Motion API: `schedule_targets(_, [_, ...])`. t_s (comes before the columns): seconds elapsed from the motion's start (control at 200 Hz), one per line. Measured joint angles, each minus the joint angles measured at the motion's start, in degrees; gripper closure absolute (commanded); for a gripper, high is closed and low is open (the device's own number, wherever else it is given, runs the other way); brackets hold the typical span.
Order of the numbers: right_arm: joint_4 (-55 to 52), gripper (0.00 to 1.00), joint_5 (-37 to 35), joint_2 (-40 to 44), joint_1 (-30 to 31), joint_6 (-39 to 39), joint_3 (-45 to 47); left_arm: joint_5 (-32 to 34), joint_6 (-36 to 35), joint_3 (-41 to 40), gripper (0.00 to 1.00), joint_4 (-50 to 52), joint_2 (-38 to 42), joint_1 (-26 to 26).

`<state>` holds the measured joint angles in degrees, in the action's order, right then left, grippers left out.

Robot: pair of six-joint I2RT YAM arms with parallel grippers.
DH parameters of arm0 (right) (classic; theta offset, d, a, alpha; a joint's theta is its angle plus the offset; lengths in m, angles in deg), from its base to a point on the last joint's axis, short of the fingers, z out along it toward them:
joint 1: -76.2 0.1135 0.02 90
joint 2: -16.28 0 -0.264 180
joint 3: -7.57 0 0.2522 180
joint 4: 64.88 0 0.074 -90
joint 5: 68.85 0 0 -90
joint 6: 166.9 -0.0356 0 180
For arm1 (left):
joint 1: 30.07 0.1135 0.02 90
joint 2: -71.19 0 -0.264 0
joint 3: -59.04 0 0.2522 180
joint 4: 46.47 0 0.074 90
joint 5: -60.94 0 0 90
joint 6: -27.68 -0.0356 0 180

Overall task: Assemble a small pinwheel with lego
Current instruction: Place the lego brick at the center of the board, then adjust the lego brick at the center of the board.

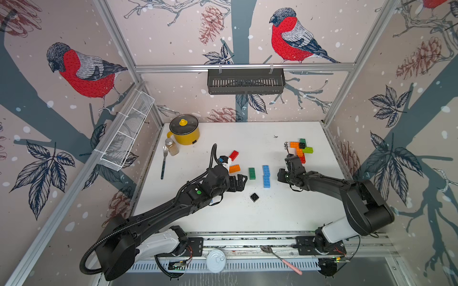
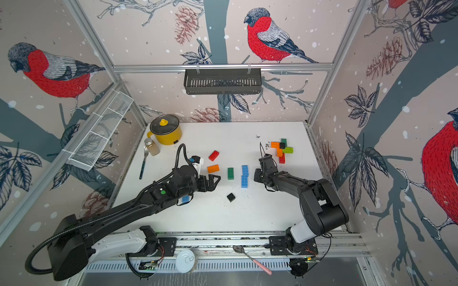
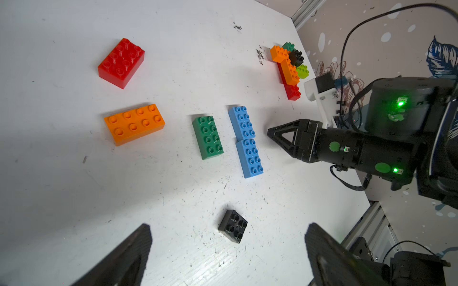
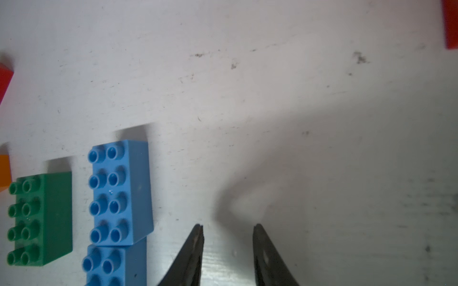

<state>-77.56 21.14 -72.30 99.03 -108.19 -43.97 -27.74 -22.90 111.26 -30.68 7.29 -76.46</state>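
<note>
Lego awaiting assembly: a pair of blue bricks [image 3: 249, 158] lies end to end and touching, studs up. Their long axes form one line running away from the robot's base. They sit just beside the right fingers [image 4: 190, 257], on the side toward the other arm.

A dark green brick [image 3: 207, 138] lies parallel to them, just past the blue bricks from those fingers. Farther out, an orange brick [image 3: 134, 124] sits crosswise and a red brick [image 3: 121, 63] lies on a diagonal.

A small black square [image 3: 233, 226] rests on the worktop [image 1: 285, 213] just ahead of the left fingers [image 3: 133, 250], in line with the gap between them. Beyond the right fingers, near the far corner, sits the part-built pinwheel [image 1: 300, 149], with orange, red, dark green and lime arms around a black centre.

The left fingers are spread wide and empty. The right fingers are drawn in to a narrow gap with nothing in it, over bare worktop.

The bricks look light, rigid and glossy. They do not look fragile, and would likely skid if nudged. The surest hold appears to be across the short width, with the fingers on the two flat long sides at mid-length, clear of the studs. The square offers only short flat sides.
</note>
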Motion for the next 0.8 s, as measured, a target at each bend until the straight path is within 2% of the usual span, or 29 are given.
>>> schedule_targets(0.49, [4.76,0.7,1.03,-6.29,2.62,-0.24,-4.02,1.84,0.22,0.33,0.03,0.0,-2.78,0.76])
schedule_targets(0.8, [4.26,0.7,1.6,-5.53,4.13,-0.24,-3.54,2.36,0.74,-0.5,0.03,-0.04,-4.2,0.85])
